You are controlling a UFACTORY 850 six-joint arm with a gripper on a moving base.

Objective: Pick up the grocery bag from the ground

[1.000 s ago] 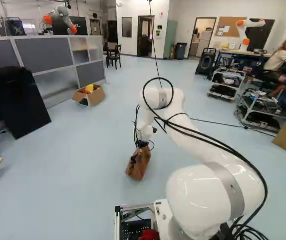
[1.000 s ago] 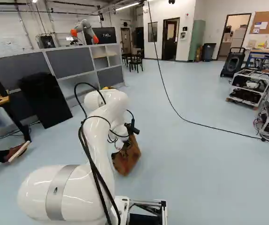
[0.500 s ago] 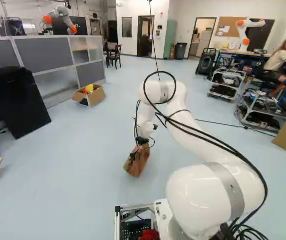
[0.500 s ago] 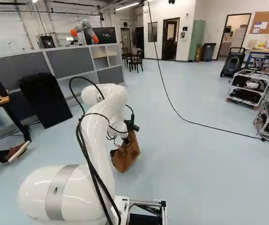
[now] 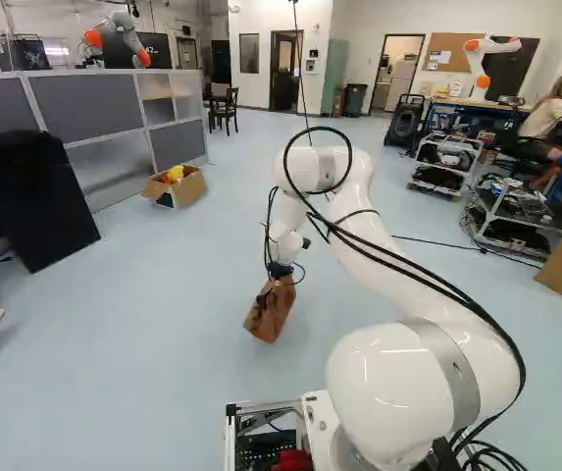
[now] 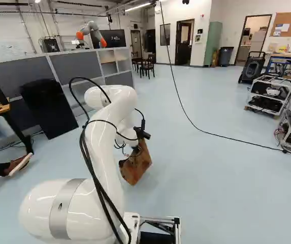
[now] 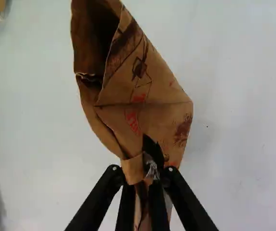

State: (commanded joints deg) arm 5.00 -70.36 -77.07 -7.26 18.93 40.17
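In the left base view my gripper points down at the top of the brown paper grocery bag, which stands at a tilt below it. From the right base view the same bag shows just beyond my arm's wrist. The wrist view has the gripper shut on the bag's gathered, folded upper edge. The rest of the bag spreads out ahead of the fingers, creased and with its mouth partly open. The gap between bag and floor is hard to judge.
An open cardboard box with yellow things sits by the grey partition. A black panel leans there. Shelf carts stand to the right, and a cable crosses the floor. Another robot is behind the partition.
My arm has risen and drawn the gripper slightly upward. The bag has shifted up with it in both base views, still held. The base has not moved.
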